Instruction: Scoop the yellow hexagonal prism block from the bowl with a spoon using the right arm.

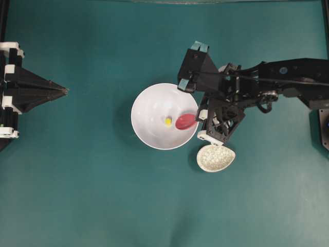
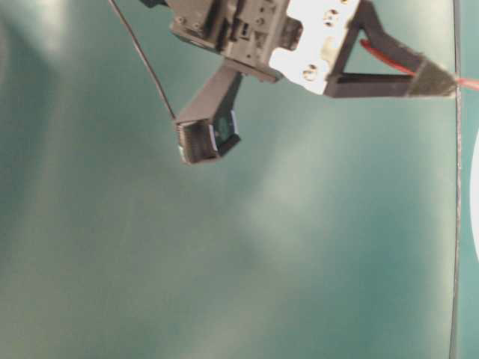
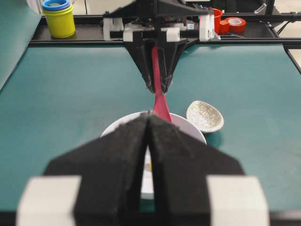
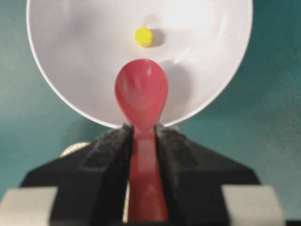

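Observation:
The white bowl (image 1: pixel 141 105) sits mid-table with the tiny yellow hexagonal prism block (image 1: pixel 168 121) on its floor. My right gripper (image 1: pixel 199 115) is at the bowl's right rim, shut on the handle of the pink-red spoon (image 1: pixel 185 121). The scoop is inside the bowl just right of the block, a small gap apart. In the right wrist view the spoon (image 4: pixel 141 92) points out from the gripper (image 4: pixel 142 128) toward the block (image 4: pixel 143 36), over the bowl (image 4: pixel 70 70). My left gripper (image 1: pixel 66 91) rests at the far left, shut and empty, with its tips (image 3: pixel 149 115) touching.
A small speckled egg-shaped spoon rest (image 1: pixel 216 158) lies just below the right gripper, beside the bowl's lower right rim. Beyond the table's far edge, the left wrist view shows stacked yellow and blue cups (image 3: pixel 59 19) and red tape rolls (image 3: pixel 234 22).

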Controlling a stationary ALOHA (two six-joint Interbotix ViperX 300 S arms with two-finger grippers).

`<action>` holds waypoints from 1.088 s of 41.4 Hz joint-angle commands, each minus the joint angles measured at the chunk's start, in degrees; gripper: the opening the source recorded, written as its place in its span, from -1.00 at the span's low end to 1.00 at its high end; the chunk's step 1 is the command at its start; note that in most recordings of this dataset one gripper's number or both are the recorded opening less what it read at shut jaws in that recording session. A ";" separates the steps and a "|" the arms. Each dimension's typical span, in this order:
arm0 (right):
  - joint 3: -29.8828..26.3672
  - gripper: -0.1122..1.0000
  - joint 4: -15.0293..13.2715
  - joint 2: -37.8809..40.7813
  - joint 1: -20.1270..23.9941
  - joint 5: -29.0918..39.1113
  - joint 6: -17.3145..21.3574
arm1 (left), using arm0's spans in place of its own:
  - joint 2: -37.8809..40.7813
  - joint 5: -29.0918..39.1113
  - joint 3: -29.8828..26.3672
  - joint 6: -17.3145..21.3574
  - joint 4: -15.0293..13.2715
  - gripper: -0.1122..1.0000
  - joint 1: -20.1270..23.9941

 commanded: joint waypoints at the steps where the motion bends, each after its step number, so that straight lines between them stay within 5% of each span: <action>1: -1.32 -0.39 0.18 -0.44 0.00 -0.44 -0.09 | 0.53 -0.62 -0.97 -0.09 0.00 -0.78 0.09; 45: -1.41 -0.39 0.18 4.83 0.09 -8.44 -0.18 | 0.44 -0.70 -1.05 -0.09 0.00 -0.78 0.09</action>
